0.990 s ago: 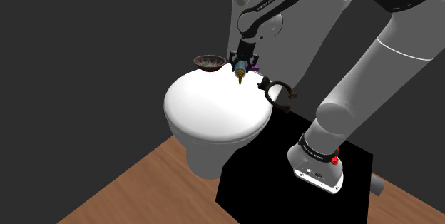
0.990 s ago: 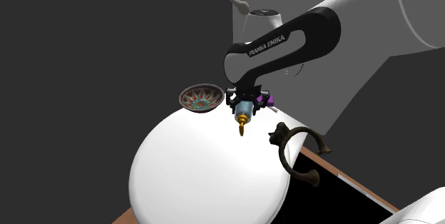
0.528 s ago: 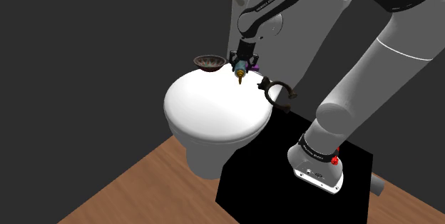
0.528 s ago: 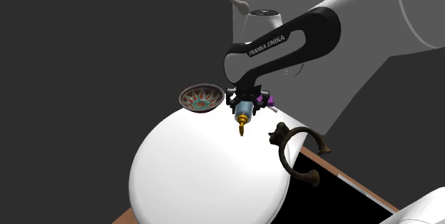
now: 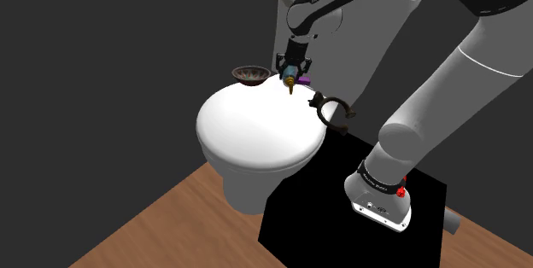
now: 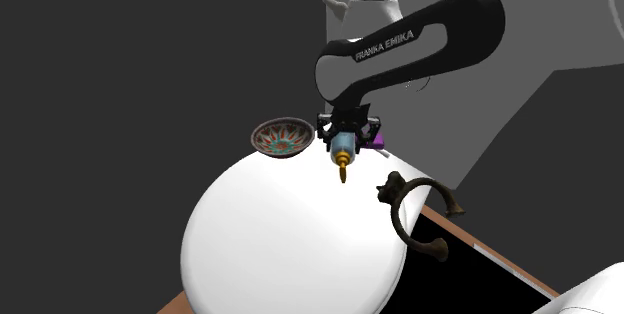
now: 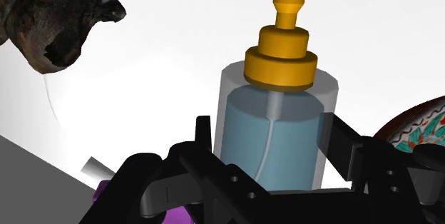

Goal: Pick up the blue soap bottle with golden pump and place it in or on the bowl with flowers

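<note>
While my two black fingers (image 7: 204,138) clasp the clear, blue-filled soap bottle (image 7: 271,133) by its sides, its golden pump (image 7: 282,62) points down and away from my gripper (image 6: 343,140), so the bottle hangs above the white toilet lid (image 6: 290,252). The flowered bowl (image 6: 281,138) sits just beside it at the lid's back edge, an easy carry. A dark ring-shaped ornament (image 6: 418,212) lies on the other side, best avoided.
</note>
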{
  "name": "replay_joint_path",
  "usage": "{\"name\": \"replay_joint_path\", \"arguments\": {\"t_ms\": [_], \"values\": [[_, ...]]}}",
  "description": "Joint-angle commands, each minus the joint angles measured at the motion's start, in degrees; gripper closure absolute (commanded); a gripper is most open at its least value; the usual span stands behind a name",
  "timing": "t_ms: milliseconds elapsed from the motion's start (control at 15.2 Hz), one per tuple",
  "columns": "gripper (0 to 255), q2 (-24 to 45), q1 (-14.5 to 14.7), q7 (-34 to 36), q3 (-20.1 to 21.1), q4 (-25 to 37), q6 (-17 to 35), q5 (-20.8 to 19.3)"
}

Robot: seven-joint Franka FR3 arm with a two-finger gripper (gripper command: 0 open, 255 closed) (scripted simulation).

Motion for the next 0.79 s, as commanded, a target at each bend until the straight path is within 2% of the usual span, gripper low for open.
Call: {"name": "replay_joint_path", "arguments": {"t_ms": [0,726], "values": [[255,-0.84,-0.04,0.19,-0.01,0.75,-1.61,-0.19],[255,-4.93,-0.18,1.19,0.04,5.46,-10.36,-0.96]]}}
